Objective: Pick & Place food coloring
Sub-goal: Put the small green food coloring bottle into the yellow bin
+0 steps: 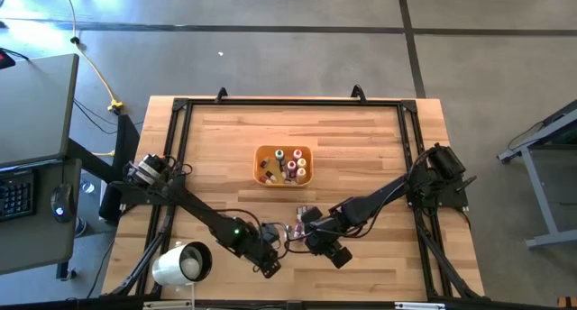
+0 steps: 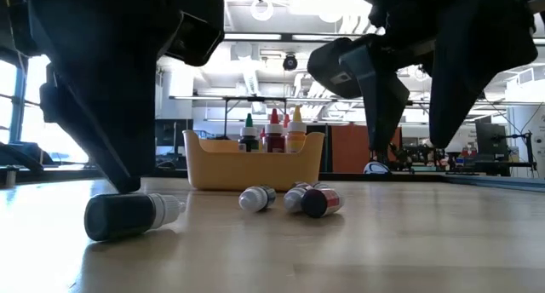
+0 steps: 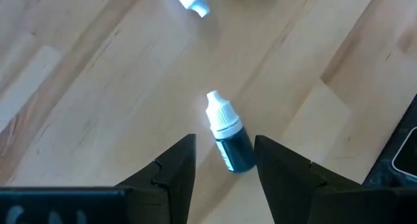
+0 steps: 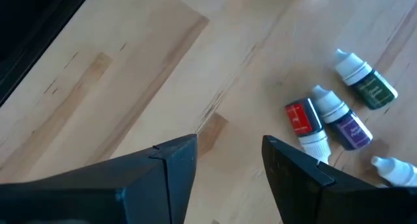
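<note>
Left gripper (image 3: 223, 160), fingers apart, astride a dark bottle (image 3: 230, 137) at lower centre; right gripper (image 4: 229, 159), fingers apart, beside lying bottles; more bottles (image 1: 281, 165) in orange tray (image 1: 307, 178) mid-frame.

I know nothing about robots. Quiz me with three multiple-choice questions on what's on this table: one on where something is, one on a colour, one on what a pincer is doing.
1. Where does the orange tray stand?
A. mid-table, beyond both pincers
B. at the table's near edge
C. off the table

2. In the left wrist view, what colour is the cap of the dark bottle lying between the fingers?
A. red
B. white
C. black

3. What is the left pincer doing?
A. clamped shut on a bottle
B. open, a bottle lying between its fingers
C. inside the tray

Answers: 1 A, the high view shows the tray mid-table. 2 B, the cap is white. 3 B, there are gaps on both sides of the bottle, which lies on the wood.
</note>
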Action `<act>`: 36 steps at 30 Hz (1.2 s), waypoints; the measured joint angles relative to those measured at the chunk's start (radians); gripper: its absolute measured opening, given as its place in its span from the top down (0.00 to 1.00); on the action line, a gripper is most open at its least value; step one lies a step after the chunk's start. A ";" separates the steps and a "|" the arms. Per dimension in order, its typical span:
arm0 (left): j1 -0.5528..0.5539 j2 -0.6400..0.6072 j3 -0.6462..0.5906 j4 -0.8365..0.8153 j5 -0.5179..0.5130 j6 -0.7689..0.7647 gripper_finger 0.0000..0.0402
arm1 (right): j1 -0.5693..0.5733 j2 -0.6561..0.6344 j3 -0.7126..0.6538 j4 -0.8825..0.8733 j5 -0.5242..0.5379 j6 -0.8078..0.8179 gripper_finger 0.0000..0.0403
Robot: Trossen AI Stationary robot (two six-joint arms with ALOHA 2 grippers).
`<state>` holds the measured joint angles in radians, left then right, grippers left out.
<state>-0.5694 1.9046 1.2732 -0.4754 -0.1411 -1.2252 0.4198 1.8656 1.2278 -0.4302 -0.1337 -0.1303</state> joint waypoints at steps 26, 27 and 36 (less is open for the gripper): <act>0.019 0.066 0.014 -0.033 -0.017 0.186 0.82 | 0.002 0.000 0.000 -0.019 0.004 0.062 0.58; 0.023 0.067 0.021 -0.039 -0.015 0.201 0.82 | 0.002 0.000 0.000 -0.020 0.004 0.063 0.58; 0.098 0.071 0.186 -0.373 -0.100 0.333 0.79 | 0.001 0.000 0.000 -0.022 0.004 0.081 0.58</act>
<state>-0.4718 1.9759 1.4590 -0.8479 -0.2414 -0.8927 0.4210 1.8656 1.2282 -0.4519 -0.1298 -0.0497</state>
